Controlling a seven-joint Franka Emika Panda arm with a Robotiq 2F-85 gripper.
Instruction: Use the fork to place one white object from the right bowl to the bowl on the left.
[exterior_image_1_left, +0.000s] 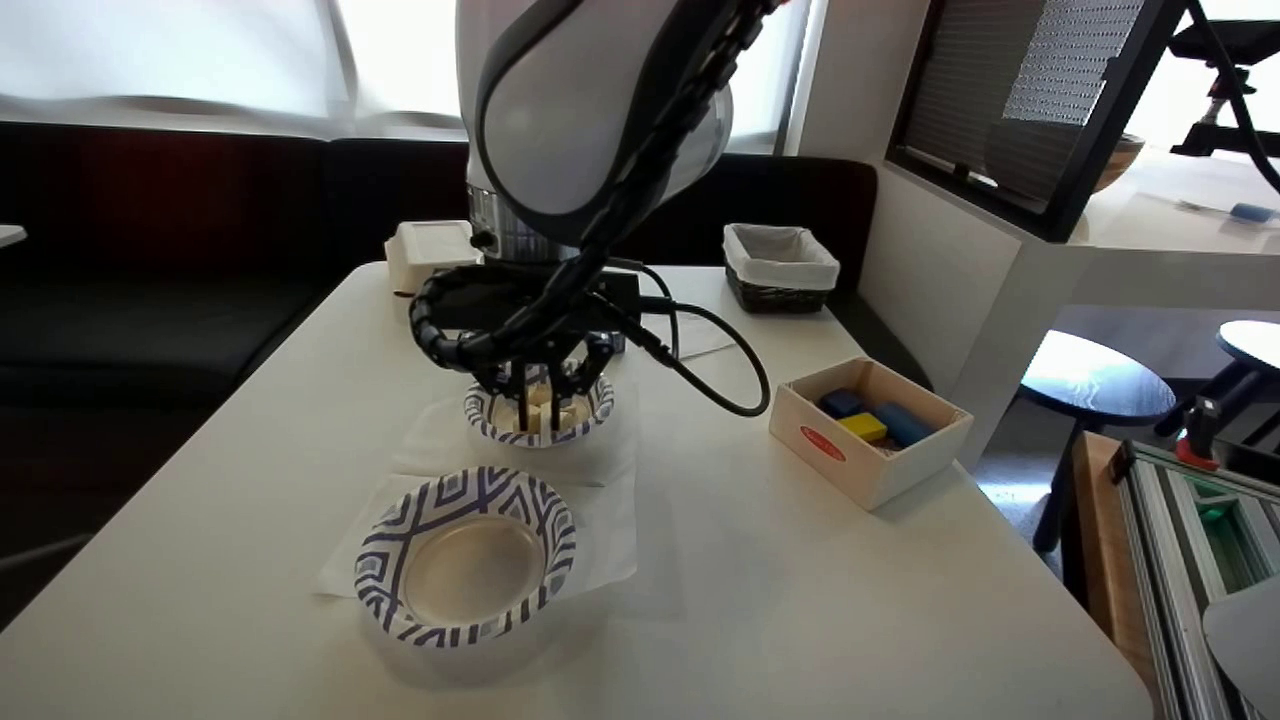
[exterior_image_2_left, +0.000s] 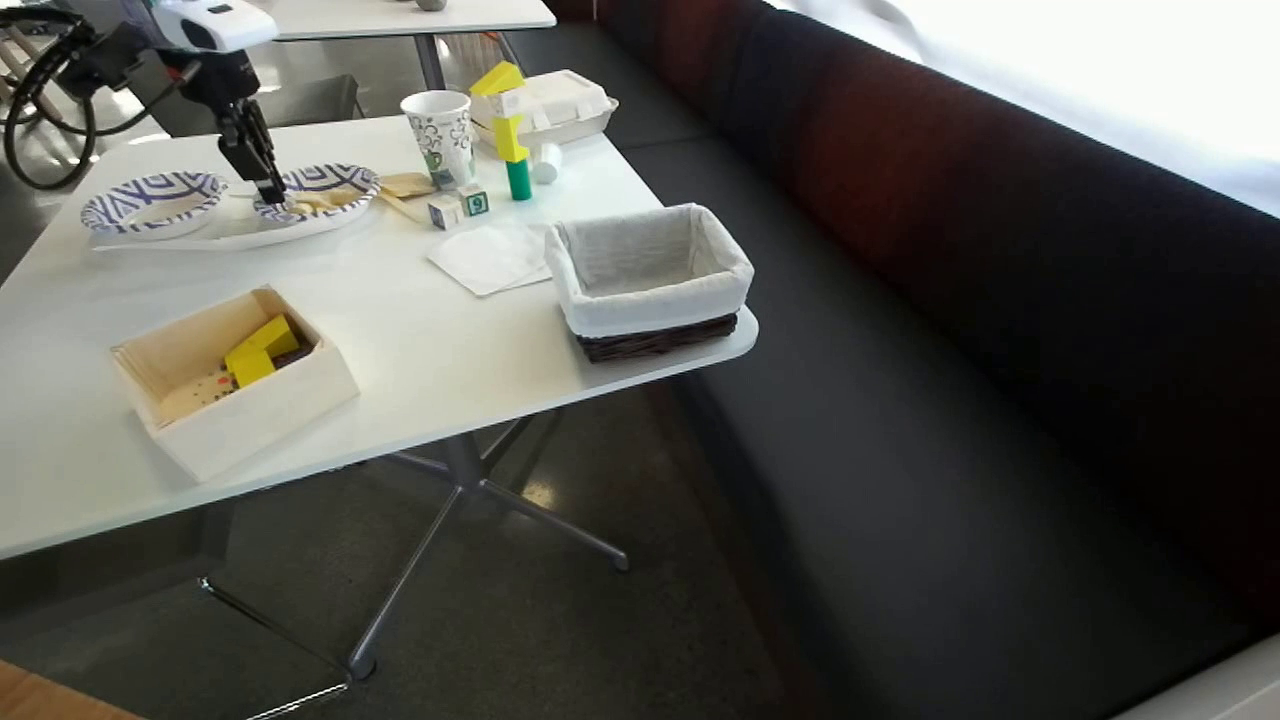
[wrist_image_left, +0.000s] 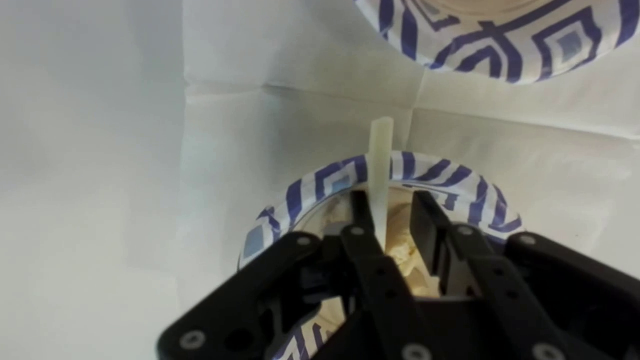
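The gripper (exterior_image_1_left: 539, 412) points down over the patterned bowl (exterior_image_1_left: 597, 408) with the pale pieces (exterior_image_2_left: 325, 203) in it, its fingers (wrist_image_left: 427, 225) spread and the handle of the fork (wrist_image_left: 380, 175) between them. In the wrist view the handle is right by one finger, with a gap on the side of the other; whether it touches the nearer one I cannot tell. Its end sticks out past the bowl's rim, while the tines are hidden. Another patterned bowl (exterior_image_1_left: 475, 570) sits just beside, farther from the edge of the table (exterior_image_1_left: 750, 600) by the bench (exterior_image_2_left: 900, 350); white paper (exterior_image_1_left: 605, 540) lies under both. Near one long edge stands a wooden box (exterior_image_1_left: 850, 470) holding a yellow block (exterior_image_1_left: 863, 428) and a blue block (exterior_image_1_left: 903, 423). The cloth-lined basket (exterior_image_2_left: 650, 310) is at one bench-side corner, the takeout carton (exterior_image_2_left: 560, 105) at the other. Inward from that edge, in an exterior view, are a paper cup (exterior_image_2_left: 441, 140), a stack of blocks (exterior_image_2_left: 509, 140) and a napkin (exterior_image_2_left: 490, 258).
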